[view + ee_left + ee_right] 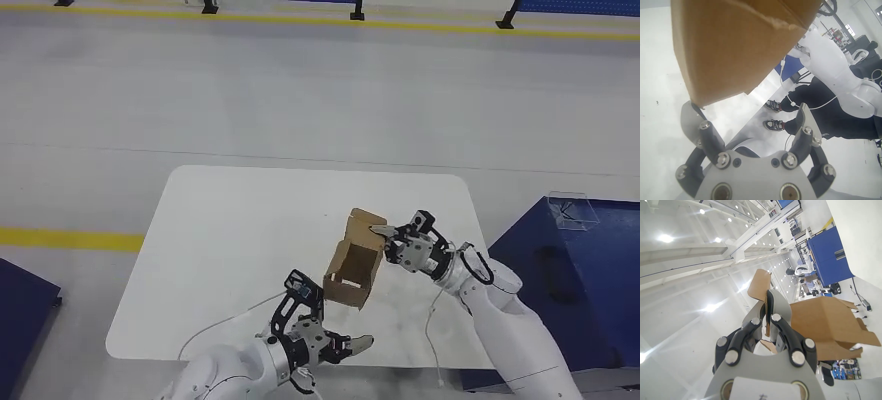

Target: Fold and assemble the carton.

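Note:
A brown carton (pixel 353 262) hangs partly opened above the white table (pixel 230 230), its flaps loose. My right gripper (pixel 384 232) is at its far right corner, shut on one of the carton's flaps (pixel 761 285), which sits pinched between its fingers (pixel 770 306). My left gripper (pixel 328 320) is near the table's front edge, just in front of the carton. It is open, with one finger (pixel 689 108) under the carton's lower edge (pixel 719 56) and the other finger (pixel 803 115) off the table's side. Nothing is between the left fingers.
The table's front edge (pixel 400 360) runs close under my left gripper. A white cable (pixel 432 330) hangs by the right arm. A blue bin (pixel 575 260) stands right of the table. A person's legs and shoes (pixel 772 115) are on the floor beside the table.

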Controlling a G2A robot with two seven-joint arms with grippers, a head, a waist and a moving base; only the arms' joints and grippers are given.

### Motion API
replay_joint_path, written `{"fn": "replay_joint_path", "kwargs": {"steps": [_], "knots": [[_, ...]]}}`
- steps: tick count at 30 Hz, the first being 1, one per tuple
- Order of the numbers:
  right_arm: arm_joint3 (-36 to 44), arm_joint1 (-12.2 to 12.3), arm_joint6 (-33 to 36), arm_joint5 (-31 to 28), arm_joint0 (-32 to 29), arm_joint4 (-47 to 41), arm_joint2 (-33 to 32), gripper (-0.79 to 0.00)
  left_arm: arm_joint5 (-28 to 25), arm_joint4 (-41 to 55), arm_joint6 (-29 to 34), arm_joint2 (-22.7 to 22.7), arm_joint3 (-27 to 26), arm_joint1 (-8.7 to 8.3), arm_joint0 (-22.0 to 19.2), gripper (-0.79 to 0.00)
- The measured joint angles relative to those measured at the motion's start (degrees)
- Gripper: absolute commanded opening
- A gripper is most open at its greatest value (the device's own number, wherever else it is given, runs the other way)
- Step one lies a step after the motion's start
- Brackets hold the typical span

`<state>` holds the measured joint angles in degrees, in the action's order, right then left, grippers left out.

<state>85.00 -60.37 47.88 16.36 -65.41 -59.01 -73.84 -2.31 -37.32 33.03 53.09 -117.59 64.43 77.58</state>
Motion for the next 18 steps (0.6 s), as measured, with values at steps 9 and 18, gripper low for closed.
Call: {"fn": "replay_joint_path", "kwargs": {"steps": [9, 18], "knots": [[0.18, -0.03, -0.17, 0.12, -0.09, -0.06, 0.05, -0.785, 0.18, 1.09, -0.24, 0.96, -0.05, -0.07, 0.4, 0.0], [-4.93, -1.52, -6.47, 11.91, 3.69, -19.21, -0.35, -0.785, 0.42, -23.42, -21.71, 1.66, -5.9, -0.96, 8.89, 0.0]]}}
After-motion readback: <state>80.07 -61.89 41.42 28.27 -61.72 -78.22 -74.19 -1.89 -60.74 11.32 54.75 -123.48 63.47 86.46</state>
